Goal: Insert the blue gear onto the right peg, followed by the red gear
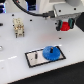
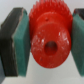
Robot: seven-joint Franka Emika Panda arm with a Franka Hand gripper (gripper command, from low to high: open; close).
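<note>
Red gear [image 2: 48, 41] fills wrist view, hub hole facing camera, pinched between teal pads [image 2: 19, 42] of gripper [image 1: 65, 27]. Exterior view: gripper high, toward that view's right, gear clamped in it, well above table [image 1: 12, 55]. Blue gear [image 1: 51, 53] already seated on plate [image 1: 31, 59], over right peg; peg's top visible in its centre hole. Left peg [image 1: 37, 55] bare. Target lies below gripper, toward exterior view's left and nearer camera. Judgement: red goes atop blue.

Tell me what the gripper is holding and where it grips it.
The small round red plastic gear, clamped by its toothed rim between the gripper's two pads.
</note>
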